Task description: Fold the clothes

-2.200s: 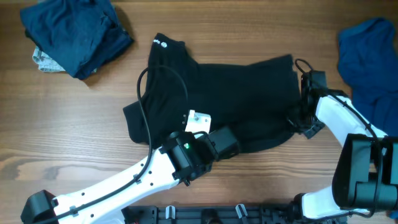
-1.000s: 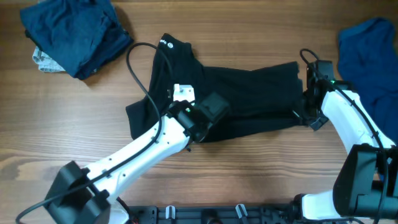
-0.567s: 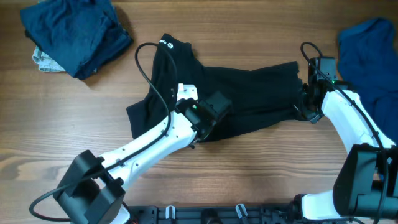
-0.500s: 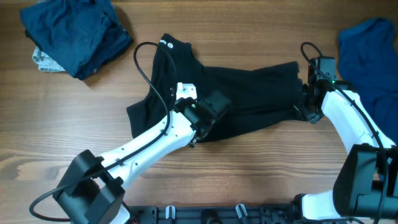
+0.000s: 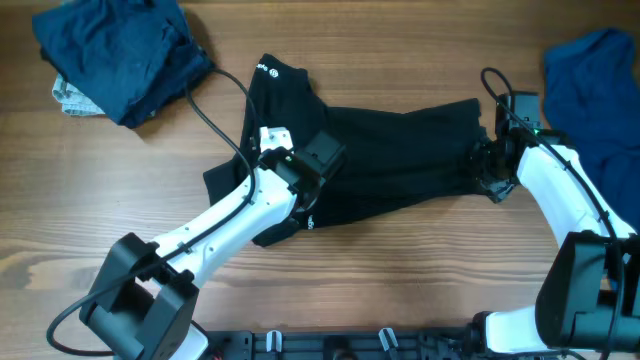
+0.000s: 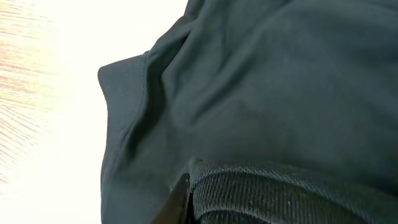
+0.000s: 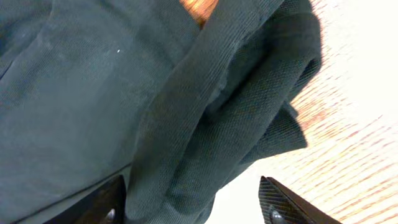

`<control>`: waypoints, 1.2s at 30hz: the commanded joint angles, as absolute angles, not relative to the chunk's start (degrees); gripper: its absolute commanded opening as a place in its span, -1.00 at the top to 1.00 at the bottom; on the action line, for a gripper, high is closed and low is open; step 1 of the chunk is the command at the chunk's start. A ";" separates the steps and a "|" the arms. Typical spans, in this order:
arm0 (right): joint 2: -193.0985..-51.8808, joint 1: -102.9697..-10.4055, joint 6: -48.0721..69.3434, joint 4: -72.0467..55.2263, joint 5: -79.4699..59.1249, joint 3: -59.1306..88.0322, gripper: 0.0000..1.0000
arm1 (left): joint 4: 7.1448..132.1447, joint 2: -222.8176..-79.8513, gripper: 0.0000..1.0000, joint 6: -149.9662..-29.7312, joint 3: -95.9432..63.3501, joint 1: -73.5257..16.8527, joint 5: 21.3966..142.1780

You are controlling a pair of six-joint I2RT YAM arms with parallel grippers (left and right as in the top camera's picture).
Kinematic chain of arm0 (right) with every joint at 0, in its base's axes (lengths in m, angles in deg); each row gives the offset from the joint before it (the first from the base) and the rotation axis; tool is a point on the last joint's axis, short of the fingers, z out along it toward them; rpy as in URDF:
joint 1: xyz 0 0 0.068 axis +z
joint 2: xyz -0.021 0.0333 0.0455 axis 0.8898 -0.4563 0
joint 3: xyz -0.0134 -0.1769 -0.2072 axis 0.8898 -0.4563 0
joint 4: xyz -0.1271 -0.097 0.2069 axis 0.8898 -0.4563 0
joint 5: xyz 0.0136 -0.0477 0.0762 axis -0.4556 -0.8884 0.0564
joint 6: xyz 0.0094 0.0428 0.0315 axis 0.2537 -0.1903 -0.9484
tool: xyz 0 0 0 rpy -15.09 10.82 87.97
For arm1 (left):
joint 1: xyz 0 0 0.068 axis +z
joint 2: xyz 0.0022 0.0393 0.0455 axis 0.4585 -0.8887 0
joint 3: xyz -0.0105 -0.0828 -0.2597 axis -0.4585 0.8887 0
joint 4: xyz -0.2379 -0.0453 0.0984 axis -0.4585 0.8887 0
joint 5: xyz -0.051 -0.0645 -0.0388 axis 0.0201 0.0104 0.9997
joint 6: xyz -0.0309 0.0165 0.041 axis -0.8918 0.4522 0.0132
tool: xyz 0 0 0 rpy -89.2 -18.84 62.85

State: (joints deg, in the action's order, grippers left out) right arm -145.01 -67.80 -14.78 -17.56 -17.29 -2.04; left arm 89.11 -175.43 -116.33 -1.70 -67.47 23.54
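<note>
Overhead view: black garment (image 5: 400,150) lies on the wooden table (image 5: 400,290), spread out but rumpled, long side running left to right. One narrow end reaches up and to the left and carries a tiny white label (image 5: 264,70). Lower left part is doubled over itself in thick folds. Left gripper (image 5: 322,155) sits on top of the garment's left half, arm coming up from below it. Jaws pressed together. Left wrist view shows the garment's ribbed hem (image 6: 280,193) bunched right against one dark finger, so the cloth appears pinched there. Right gripper (image 5: 483,165) is at the garment's right edge. Right wrist view: fingers (image 7: 283,202) stand wide apart, a thick roll of ribbed black cloth lying loose between them and not squeezed, bare wood showing past the cloth's edge. A black cable (image 5: 215,115) loops over the garment's left side, running from the left arm. Well left of and above the garment, a navy heap (image 5: 120,50) of clothing lies crumpled, with a scrap of pale cloth (image 5: 68,97) poking out beneath it. Well right of the garment, past the right arm, a royal blue garment (image 5: 595,90) lies bunched and runs out of view.
</note>
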 commanded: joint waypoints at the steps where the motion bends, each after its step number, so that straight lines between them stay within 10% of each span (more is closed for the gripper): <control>1: -144.12 -67.93 -12.90 -17.10 -14.73 -1.36 -0.50 | 88.08 -176.15 0.81 -116.85 -1.22 -67.12 21.09; 22: -144.12 -67.93 1.57 -9.58 8.79 -1.36 -0.74 | 85.98 -168.50 -0.53 -116.83 -1.35 -67.71 19.82; 29: -144.12 -67.95 -4.64 -11.92 -6.66 -1.38 -0.72 | 86.00 -171.91 -0.48 -116.85 -1.22 -68.06 37.02; 36: -144.18 -67.95 -2.26 -13.47 -13.94 -2.96 0.14 | 83.29 -178.19 -0.11 -116.81 -1.22 -68.00 38.55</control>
State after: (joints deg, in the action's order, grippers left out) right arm -145.01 -67.82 -4.36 -15.04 -8.15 -2.06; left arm 84.89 -175.45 -116.57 -1.61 -67.76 36.92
